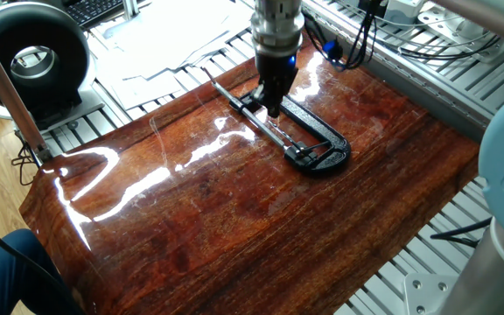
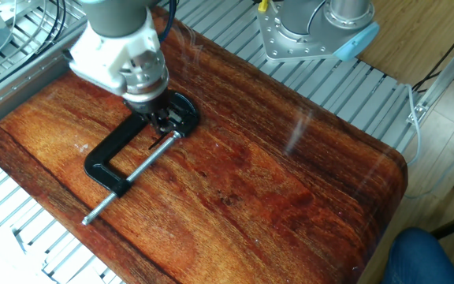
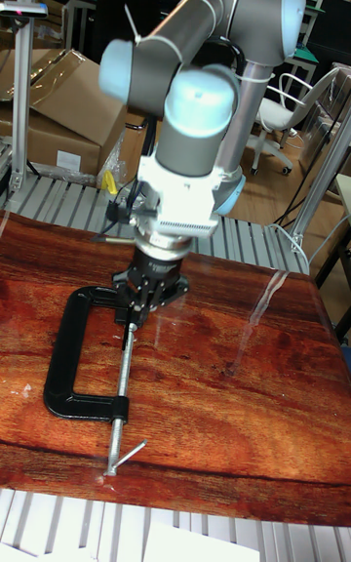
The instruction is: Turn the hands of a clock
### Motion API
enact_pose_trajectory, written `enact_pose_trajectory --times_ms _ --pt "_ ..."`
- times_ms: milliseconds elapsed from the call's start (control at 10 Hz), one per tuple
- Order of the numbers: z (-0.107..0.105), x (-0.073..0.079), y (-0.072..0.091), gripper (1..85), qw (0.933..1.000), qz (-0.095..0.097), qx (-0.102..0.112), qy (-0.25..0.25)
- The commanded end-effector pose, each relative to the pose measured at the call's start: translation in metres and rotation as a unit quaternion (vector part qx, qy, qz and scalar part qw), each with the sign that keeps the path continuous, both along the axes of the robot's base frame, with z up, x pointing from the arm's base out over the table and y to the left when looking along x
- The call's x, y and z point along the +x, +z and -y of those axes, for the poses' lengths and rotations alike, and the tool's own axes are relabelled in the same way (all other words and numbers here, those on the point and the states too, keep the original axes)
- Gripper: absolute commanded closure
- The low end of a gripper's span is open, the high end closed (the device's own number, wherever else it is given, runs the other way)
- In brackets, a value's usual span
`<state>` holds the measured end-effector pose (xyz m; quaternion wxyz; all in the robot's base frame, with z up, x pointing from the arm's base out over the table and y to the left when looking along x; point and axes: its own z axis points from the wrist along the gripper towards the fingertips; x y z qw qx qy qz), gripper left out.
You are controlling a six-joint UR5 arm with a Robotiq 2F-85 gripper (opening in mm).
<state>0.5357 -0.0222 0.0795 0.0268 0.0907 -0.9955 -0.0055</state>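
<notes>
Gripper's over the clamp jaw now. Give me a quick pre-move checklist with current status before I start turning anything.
1. C-clamp lying flat on the table: ok.
2. Gripper positioned over the clamp's jaw, at the end of the screw: ok.
3. Clock visible in the jaw: cannot tell.
4. Fingers closed on the clock hands: cannot tell.
5. Clamp screw handle away from the gripper: ok.
6. Tabletop near the clamp free of obstacles: ok.

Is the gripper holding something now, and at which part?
It cannot be told: the gripper is over the black C-clamp's jaw, and no view shows whether it grips anything there.
</notes>
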Motion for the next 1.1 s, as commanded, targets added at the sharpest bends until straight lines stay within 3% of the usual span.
enact_pose_trajectory --times_ms 0,400,1000 --pt "-0.004 0.001 -0.02 84.7 0.9999 0.006 0.011 0.005" --pt "-0.007 0.01 -0.034 84.7 0.9995 0.02 0.02 0.016" --pt "-0.018 0.015 -0.037 84.7 0.9983 0.028 0.043 0.028"
